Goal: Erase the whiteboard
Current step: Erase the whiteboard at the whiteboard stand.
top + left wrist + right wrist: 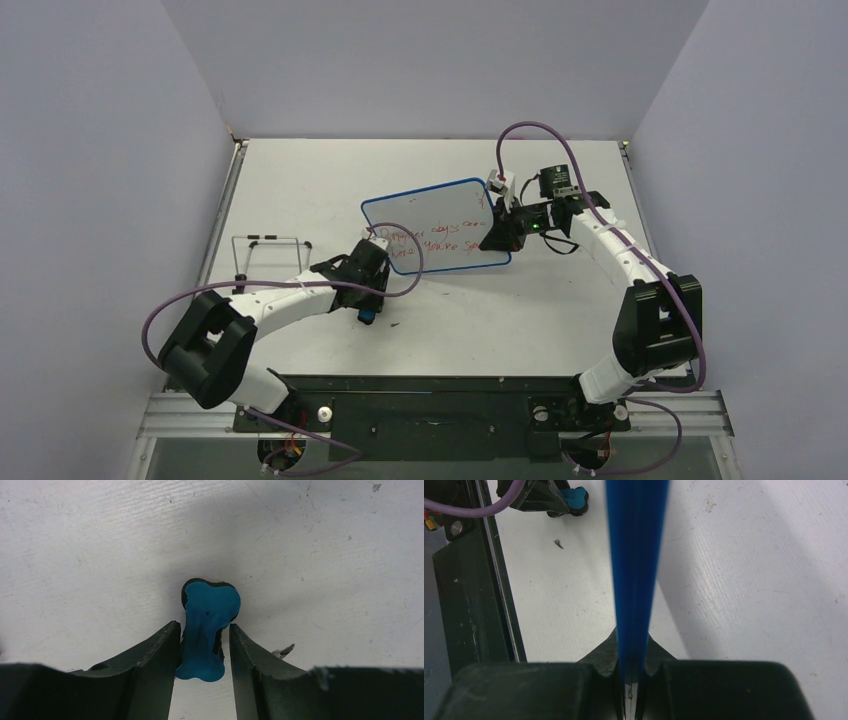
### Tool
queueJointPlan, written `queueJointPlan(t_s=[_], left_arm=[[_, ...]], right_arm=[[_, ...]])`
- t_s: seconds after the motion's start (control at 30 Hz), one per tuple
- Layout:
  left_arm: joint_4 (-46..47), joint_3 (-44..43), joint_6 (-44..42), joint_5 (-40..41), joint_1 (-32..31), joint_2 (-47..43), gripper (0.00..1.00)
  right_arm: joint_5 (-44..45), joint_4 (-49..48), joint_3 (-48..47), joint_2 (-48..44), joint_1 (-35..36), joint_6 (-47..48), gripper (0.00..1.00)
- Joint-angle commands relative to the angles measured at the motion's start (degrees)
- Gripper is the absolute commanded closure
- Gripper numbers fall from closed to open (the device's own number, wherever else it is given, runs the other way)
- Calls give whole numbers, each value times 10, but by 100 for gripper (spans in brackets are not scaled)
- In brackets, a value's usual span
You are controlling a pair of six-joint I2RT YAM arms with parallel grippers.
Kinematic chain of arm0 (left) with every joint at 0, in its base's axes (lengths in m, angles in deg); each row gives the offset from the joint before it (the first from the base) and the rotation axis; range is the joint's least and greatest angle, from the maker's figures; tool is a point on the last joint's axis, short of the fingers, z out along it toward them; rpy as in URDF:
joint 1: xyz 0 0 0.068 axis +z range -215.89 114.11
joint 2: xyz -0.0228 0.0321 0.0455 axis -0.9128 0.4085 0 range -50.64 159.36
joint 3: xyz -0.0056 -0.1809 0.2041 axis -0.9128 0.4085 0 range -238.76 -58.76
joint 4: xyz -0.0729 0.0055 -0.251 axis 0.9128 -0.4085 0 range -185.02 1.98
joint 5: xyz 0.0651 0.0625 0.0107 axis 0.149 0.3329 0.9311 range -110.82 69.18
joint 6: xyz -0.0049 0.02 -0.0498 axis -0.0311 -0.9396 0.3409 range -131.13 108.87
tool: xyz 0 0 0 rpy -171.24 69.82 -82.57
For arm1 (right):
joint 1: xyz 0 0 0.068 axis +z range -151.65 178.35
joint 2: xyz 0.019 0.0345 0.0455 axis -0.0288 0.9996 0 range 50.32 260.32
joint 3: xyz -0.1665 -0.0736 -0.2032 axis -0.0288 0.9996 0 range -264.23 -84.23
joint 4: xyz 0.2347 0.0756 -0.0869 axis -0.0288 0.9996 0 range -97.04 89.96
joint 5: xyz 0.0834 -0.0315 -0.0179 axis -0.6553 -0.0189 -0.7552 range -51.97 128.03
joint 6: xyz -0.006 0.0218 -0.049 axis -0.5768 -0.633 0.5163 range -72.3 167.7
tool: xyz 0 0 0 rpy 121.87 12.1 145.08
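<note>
Between right jaws: whiteboard [636, 555], edge-on

A whiteboard [436, 228] sits at the middle of the table [520, 320], its right edge pinched in the right gripper [497, 232]. In front of its left corner, an eraser [210, 605] lies between the left gripper [204, 626] fingers, with a wire rack [272, 250] further left

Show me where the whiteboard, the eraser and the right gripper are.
whiteboard [430, 212], top external view, on its white face
eraser [207, 625], left wrist view, on its blue waist
right gripper [631, 655], right wrist view, midway between its fingertips
</note>
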Motion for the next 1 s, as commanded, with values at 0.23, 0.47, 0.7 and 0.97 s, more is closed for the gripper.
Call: queueJointPlan(t_s=[0.23, 0.47, 0.7, 0.97], left_arm=[[8, -19, 2, -4, -3, 9, 69], [3, -21, 3, -9, -2, 27, 68], [0, -21, 5, -12, -1, 15, 100], [83, 21, 40, -101, 9, -171, 100]], right_arm=[[-1, -5, -2, 2, -5, 15, 100], [-3, 0, -3, 0, -5, 19, 100], [-3, 3, -3, 0, -5, 24, 100], [-2, 10, -2, 3, -3, 30, 100]])
